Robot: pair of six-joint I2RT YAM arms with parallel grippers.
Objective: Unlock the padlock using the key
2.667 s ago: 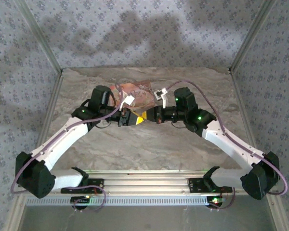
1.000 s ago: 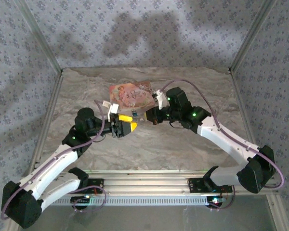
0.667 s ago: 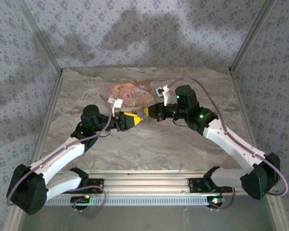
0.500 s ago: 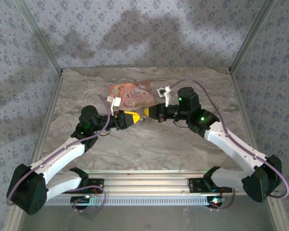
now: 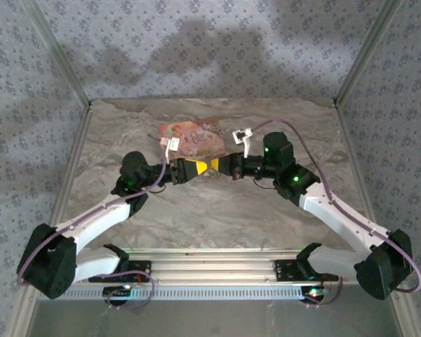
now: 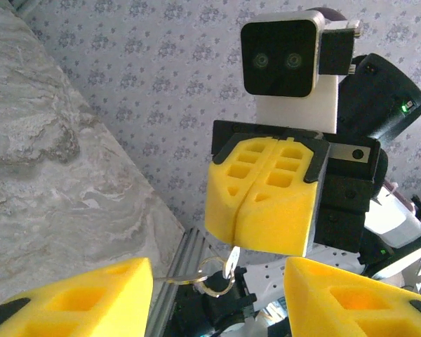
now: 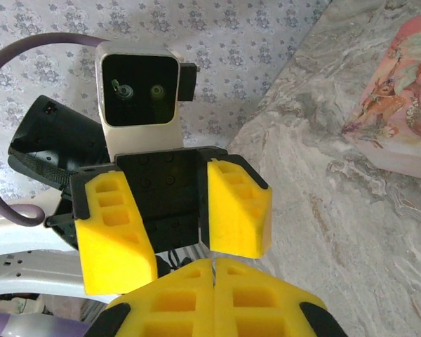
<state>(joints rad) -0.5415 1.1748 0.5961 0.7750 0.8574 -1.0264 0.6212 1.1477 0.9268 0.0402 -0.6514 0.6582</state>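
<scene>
The table (image 5: 217, 210) is showing a marbled surface of grey and beige, while the walls (image 5: 196, 49) are carrying a pale grey-blue print of small flowers. The box (image 5: 196, 135) is showing pink, with a printed picture in reddish and cream tones. The left gripper (image 7: 177, 225) and the right gripper (image 6: 251, 209) are both wearing bright yellow foam pads on black bodies, and each camera (image 6: 295, 91) is showing a white shell with a glossy black face. The arms (image 5: 337, 210) are running white between black joints, purple cables (image 7: 35, 43) are looping over them, small green lights (image 5: 293, 180) are shining on them, and a silvery key (image 6: 230, 265) is glinting.
</scene>
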